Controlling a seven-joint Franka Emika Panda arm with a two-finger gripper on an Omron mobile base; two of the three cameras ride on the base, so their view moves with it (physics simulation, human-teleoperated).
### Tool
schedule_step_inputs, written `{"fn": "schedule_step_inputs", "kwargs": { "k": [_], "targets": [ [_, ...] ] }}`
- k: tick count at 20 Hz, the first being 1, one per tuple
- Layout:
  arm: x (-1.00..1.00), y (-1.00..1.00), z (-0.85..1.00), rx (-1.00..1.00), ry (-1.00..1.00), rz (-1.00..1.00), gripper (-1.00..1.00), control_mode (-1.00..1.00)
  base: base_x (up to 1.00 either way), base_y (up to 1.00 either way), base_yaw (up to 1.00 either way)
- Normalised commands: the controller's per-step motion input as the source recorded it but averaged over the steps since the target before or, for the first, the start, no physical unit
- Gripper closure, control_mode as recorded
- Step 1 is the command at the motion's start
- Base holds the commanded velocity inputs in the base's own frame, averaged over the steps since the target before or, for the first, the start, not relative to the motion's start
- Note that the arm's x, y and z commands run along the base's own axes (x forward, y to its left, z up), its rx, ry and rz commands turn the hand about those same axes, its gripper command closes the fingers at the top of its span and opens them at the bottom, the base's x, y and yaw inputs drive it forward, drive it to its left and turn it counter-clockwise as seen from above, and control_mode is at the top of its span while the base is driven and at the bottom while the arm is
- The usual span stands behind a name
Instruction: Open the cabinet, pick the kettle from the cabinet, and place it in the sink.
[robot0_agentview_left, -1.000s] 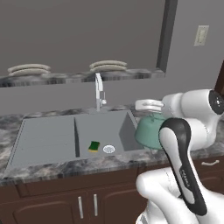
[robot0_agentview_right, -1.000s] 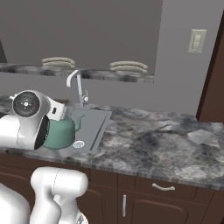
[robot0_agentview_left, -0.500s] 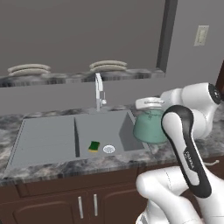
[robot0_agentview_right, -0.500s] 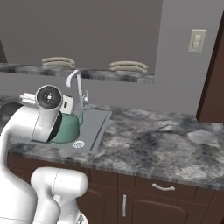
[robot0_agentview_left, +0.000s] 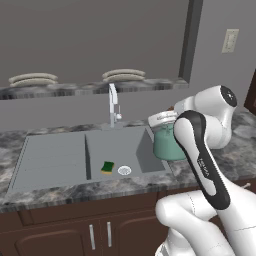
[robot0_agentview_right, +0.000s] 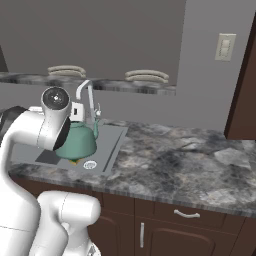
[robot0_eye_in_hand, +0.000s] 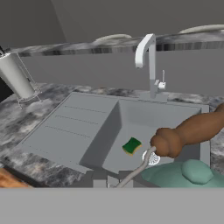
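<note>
One gripper (robot0_eye_in_hand: 114, 183), jaws nearly closed, clamped on the kettle's (robot0_agentview_left: 167, 142) thin wire handle; in the hand view the wire runs up from between the fingertips to a brown wooden grip, with the teal lid and knob just right of it. Kettle hangs off the counter surface, upright, carried by the handle.

Left base view: kettle sits behind the forearm, over the right rim of the sink (robot0_agentview_left: 55, 162), partly hidden by the arm. Right base view: kettle (robot0_agentview_right: 76, 141) is over the basin, spout pointing right toward the faucet (robot0_agentview_right: 85, 95), body just above the drain. Whether the bottom touches the basin floor, can't tell.

Green-yellow sponge (robot0_agentview_left: 107, 166) lies on the basin floor beside the round drain (robot0_agentview_left: 124, 170). Faucet (robot0_agentview_left: 114, 105) stands behind the basin. Chair backs show behind the ledge above. Grey cylinder (robot0_eye_in_hand: 15, 78) stands on the counter, left of the drainboard in the hand view.

Versus a second ago: kettle has shifted back, away from the counter's front edge. Elbow has swung higher and further toward the sink. Jaws have stayed clenched. Sponge unmoved.
</note>
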Motion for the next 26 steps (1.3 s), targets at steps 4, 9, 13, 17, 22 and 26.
{"fn": "schedule_step_inputs", "kwargs": {
  "k": [4, 9, 13, 17, 22, 26],
  "targets": [
    [0.18, 0.09, -0.23, -0.09, 0.00, 0.07, 1.00, -1.00, 0.00, 0.00, 0.00],
    [0.19, 0.06, -0.22, -0.04, 0.00, 0.09, 1.00, -1.00, 0.00, 0.00, 0.00],
    [0.18, 0.06, -0.22, -0.01, 0.00, 0.11, 1.00, -1.00, 0.00, 0.00, 0.00],
    [0.19, 0.09, -0.25, 0.00, 0.00, 0.11, 1.00, -1.00, 0.00, 0.00, 0.00],
    [0.25, 0.09, -0.20, 0.00, 0.00, 0.10, 1.00, -1.00, 0.00, 0.00, 0.00],
    [0.29, 0.10, -0.19, 0.00, 0.00, 0.10, 1.00, -1.00, 0.00, 0.00, 0.00]
  ]
}}
